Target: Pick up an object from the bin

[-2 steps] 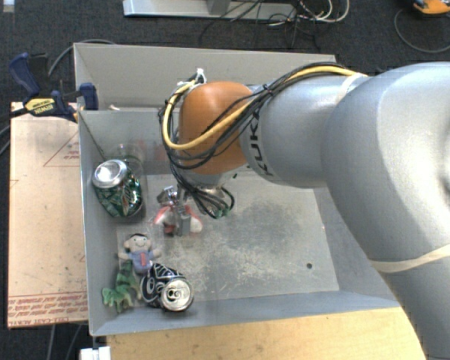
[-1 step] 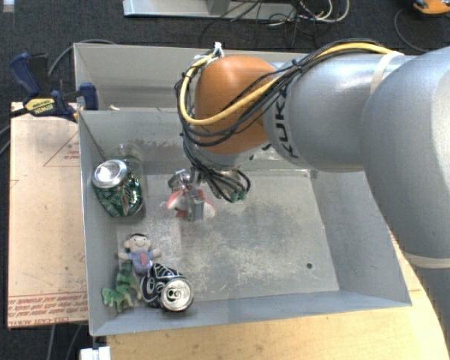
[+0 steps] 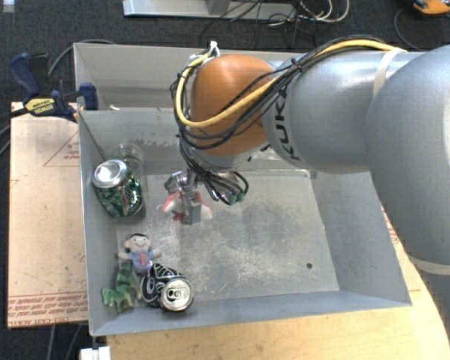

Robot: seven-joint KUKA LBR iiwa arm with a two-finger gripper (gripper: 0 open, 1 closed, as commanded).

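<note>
The tool (image 3: 186,205) hangs near the green can (image 3: 118,189).

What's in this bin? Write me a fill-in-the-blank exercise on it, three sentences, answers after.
1. The bin holds ____ cans.
2. The upright can is coloured ____.
3. In the view, the hand hangs to that can's ____.

Missing words: two; green; right.
</note>
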